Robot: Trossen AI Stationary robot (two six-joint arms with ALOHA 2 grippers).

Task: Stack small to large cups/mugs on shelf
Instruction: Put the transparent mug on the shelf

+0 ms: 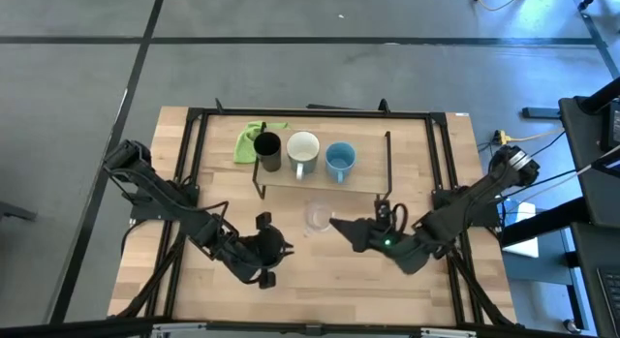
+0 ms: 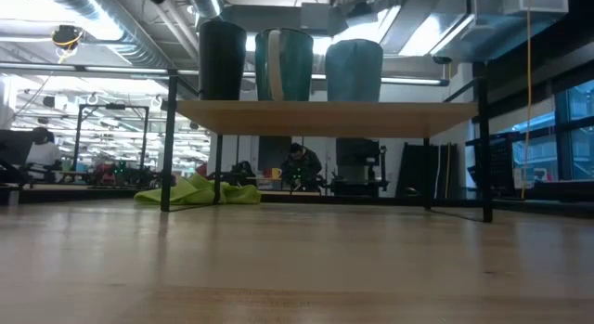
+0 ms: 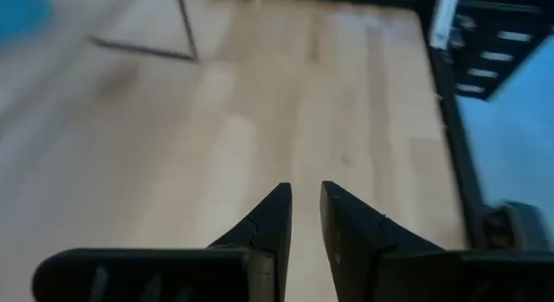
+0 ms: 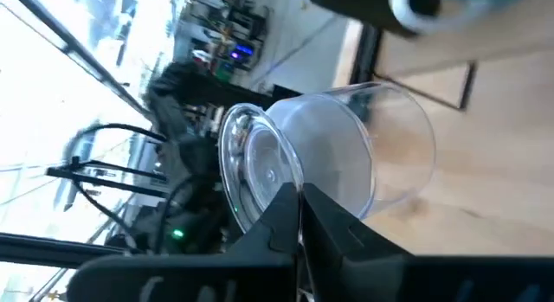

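Between right pincer (image 4: 300,202) fingers — the clear cup's (image 4: 346,155) rim.

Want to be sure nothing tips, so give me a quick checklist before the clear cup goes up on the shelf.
1. Right end effector shut on the clear cup rim: ok.
2. Clear cup lifted off the table: ok.
3. Black cup, white mug, blue mug standing on the shelf: ok.
4. Free shelf space beside the blue mug: ok.
5. Left end effector away from the shelf: ok.
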